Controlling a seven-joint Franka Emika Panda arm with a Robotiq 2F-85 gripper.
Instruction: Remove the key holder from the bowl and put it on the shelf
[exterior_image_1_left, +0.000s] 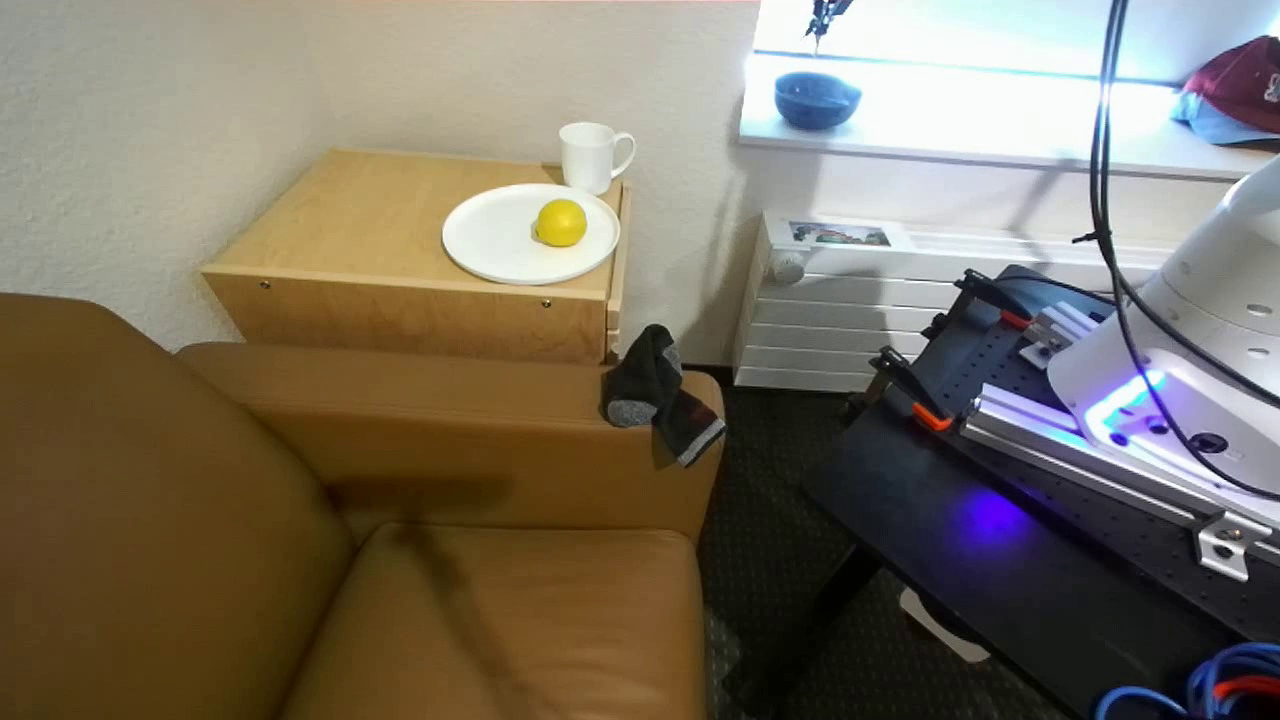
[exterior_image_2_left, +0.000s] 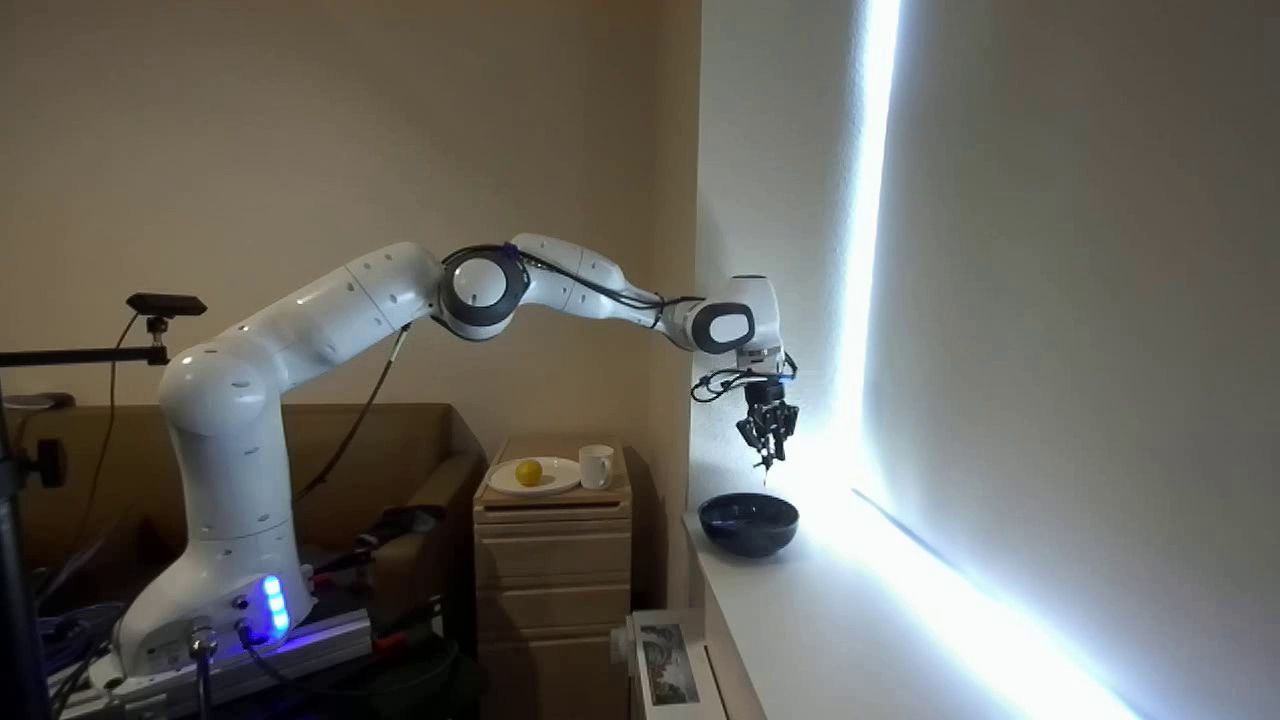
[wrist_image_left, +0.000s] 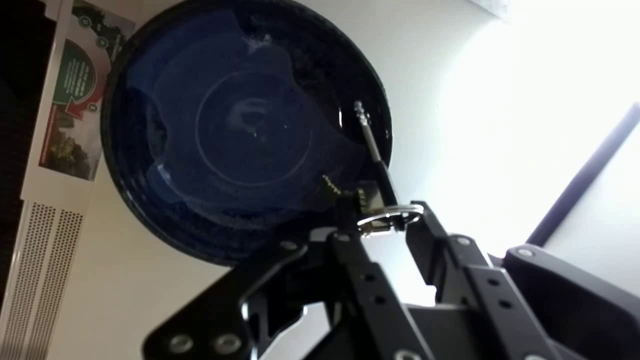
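Dangling above a round, glossy dark-blue bowl (exterior_image_2_left: 748, 535), a key holder (wrist_image_left: 385, 181) made up of a thin silver metal ring (wrist_image_left: 382, 213) and a slim black-and-silver rod (wrist_image_left: 371, 142) is held by the black fingers (wrist_image_left: 425, 240) of a white robot arm (exterior_image_2_left: 480, 283). The fingers are closed on the ring, by which the narrow gap between them is spanned. A gap is shown between the hanging end and the bowl in both exterior views, the bowl itself being carried by a long, flat white shelf (exterior_image_2_left: 800, 610); placing there is judged yet to be done. Little weight is to be expected, given such slender parts. Ring and rod are presumably hard and stiff, unlikely to be broken by a firm squeeze, but so smooth that slipping or twisting should be allowed for. Gold-toned jagged bits (wrist_image_left: 332, 185) near one of the fingers are too blurred to be named; if loosely hung, they might be set swinging by a quick move. The ring is judged a workable place to be gripped, though a steadier hold could be had on the black part of the rod.
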